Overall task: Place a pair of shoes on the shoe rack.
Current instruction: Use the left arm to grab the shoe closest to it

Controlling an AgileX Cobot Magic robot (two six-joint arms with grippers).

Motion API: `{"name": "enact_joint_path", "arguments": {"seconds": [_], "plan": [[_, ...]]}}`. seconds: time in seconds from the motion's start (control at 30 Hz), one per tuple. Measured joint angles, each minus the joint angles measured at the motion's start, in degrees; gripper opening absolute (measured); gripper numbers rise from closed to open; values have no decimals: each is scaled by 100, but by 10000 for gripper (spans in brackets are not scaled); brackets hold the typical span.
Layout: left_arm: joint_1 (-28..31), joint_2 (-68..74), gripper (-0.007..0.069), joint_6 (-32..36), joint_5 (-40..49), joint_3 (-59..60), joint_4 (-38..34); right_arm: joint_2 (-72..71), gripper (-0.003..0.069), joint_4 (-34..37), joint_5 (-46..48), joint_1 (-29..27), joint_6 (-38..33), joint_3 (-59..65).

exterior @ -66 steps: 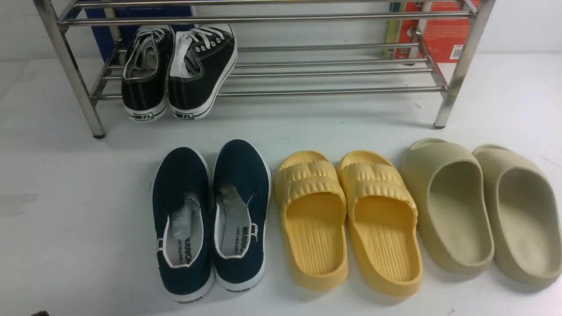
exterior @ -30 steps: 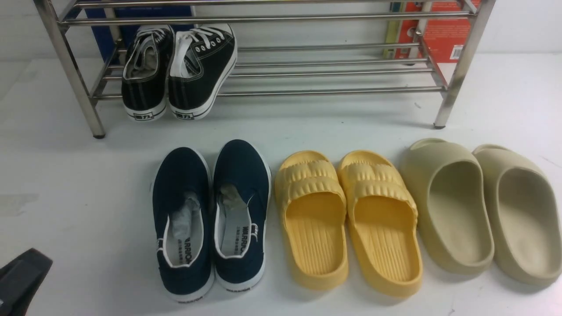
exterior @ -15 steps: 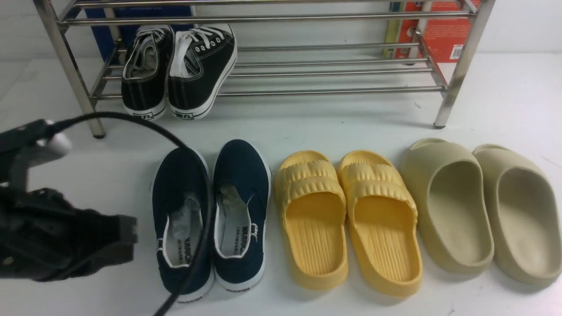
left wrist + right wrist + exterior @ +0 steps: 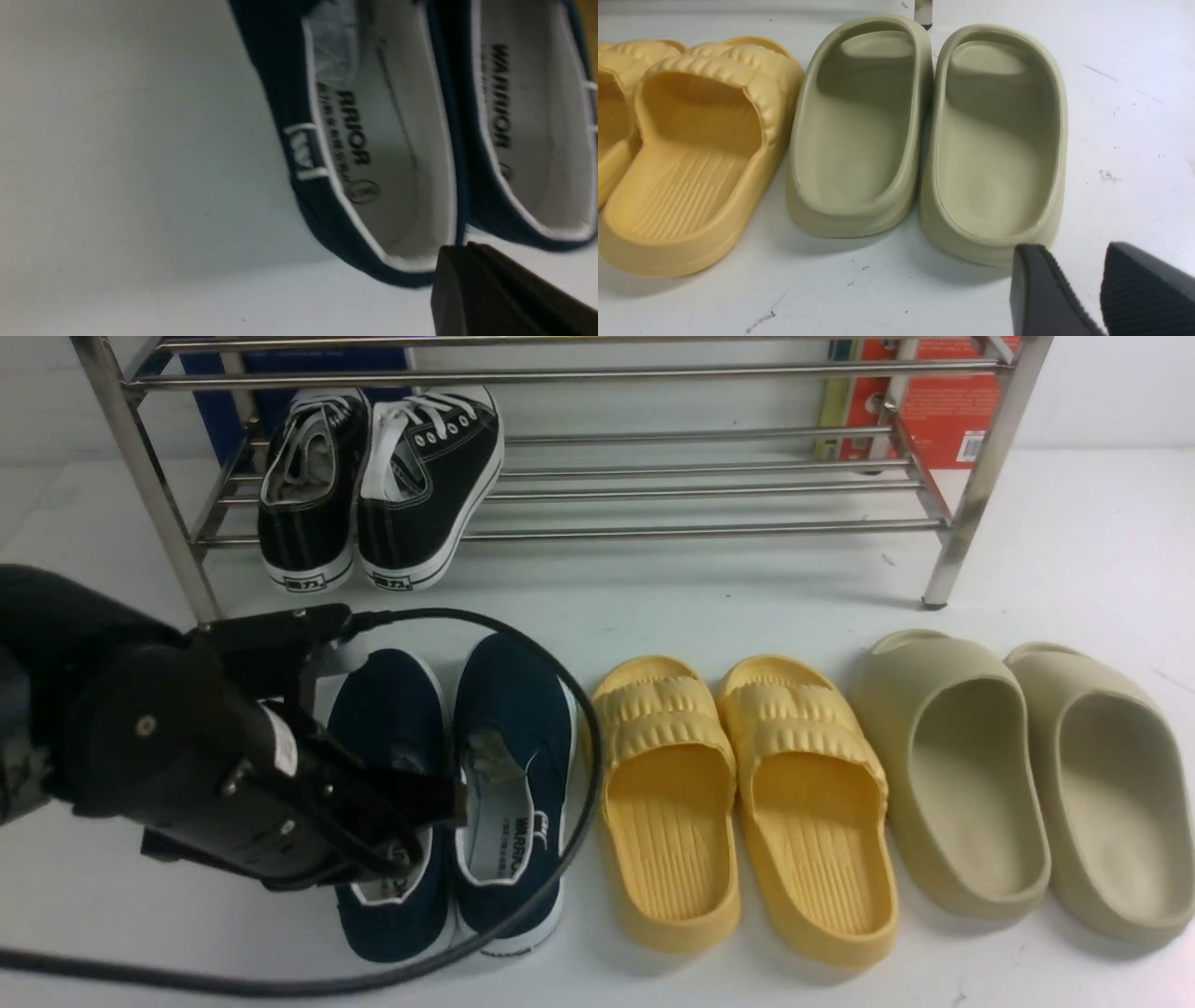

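Standing side by side on the white table [image 4: 653, 602], the navy shoes [image 4: 512, 695] point their toes at the rack [image 4: 709, 532] and lie just in front of it, not on it. Their white insoles read "WARRIOR", and crumpled paper fills the toes. The left arm [image 4: 177, 756] reaches in from the left, partly covering the left-hand shoe. The left tool [image 4: 453, 803] is over that shoe's heel opening, fingers pressed together with nothing between them; whether it touches the shoe cannot be told. A black cable [image 4: 583, 775] loops from the arm across the other shoe. In the right wrist view the right tool [image 4: 1071, 249] has its two ribbed fingers spread apart and empty, near the heel of the outer beige slide. On the rack's lower shelf, at its left end, black sneakers [image 4: 378, 490] rest with heels over the front bar. Yellow slippers [image 4: 738, 803] lie just right of the shoes, then beige slides [image 4: 1018, 775].
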Motion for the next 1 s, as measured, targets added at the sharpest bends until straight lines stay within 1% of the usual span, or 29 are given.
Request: {"name": "enact_joint_path", "arguments": {"seconds": [0.07, 0.13, 0.17, 0.2, 0.23, 0.27, 0.3, 0.33, 0.37, 0.43, 0.47, 0.5, 0.57, 0.6, 0.63, 0.67, 0.7, 0.87, 0.93, 1.0], "plan": [[119, 147, -3, -76, 0, -40, 70, 0, 239, 0, 0, 0, 0, 0], [331, 410, 52, -141, -17, -104, 84, 0, 239, 0, 0, 0, 0, 0], [431, 545, 92, -152, -34, -126, 77, 0, 239, 0, 0, 0, 0, 0], [443, 588, 107, -159, -34, -131, 77, 0, 239, 0, 0, 0, 0, 0], [521, 772, 171, -178, -48, -143, 58, 0, 239, 0, 0, 0, 0, 0], [541, 849, 204, -184, -55, -144, 60, 0, 239, 0, 0, 0, 0, 0], [555, 939, 252, -197, -83, -144, 60, 0, 239, 0, 0, 0, 0, 0], [554, 958, 252, -197, -80, -144, 60, 0, 239, 0, 0, 0, 0, 0], [566, 1111, 315, -202, -137, -144, 50, 0, 239, 0, 0, 0, 0, 0], [566, 1207, 347, -202, -180, -144, 45, 0, 239, 0, 0, 0, 0, 0], [566, 1332, 375, -202, -261, -144, 45, 0, 239, 0, 0, 0, 0, 0], [566, 1387, 379, -202, -287, -144, 45, 0, 239, 0, 0, 0, 0, 0], [566, 1501, 372, -202, -315, -144, 45, 0, 239, 0, 0, 0, 0, 0], [566, 1541, 355, -202, -327, -144, 45, 0, 239, 0, 0, 0, 0, 0], [566, 1607, 322, -202, -326, -144, 45, 0, 239, 0, 0, 0, 0, 0], [566, 1607, 315, -202, -328, -144, 45, 0, 239, 0, 0, 0, 0, 0], [566, 1674, 251, -202, -328, -144, 45, 0, 239, 0, 0, 0, 0, 0], [566, 1696, 20, -227, -241, -149, 75, 0, 239, 0, 0, 0, 0, 0], [566, 1669, 11, -227, -214, -149, 85, 0, 239, 0, 0, 0, 0, 0], [566, 1423, 15, -237, 49, -149, 53, 0, 239, 0, 0, 0, 0, 0]]}}
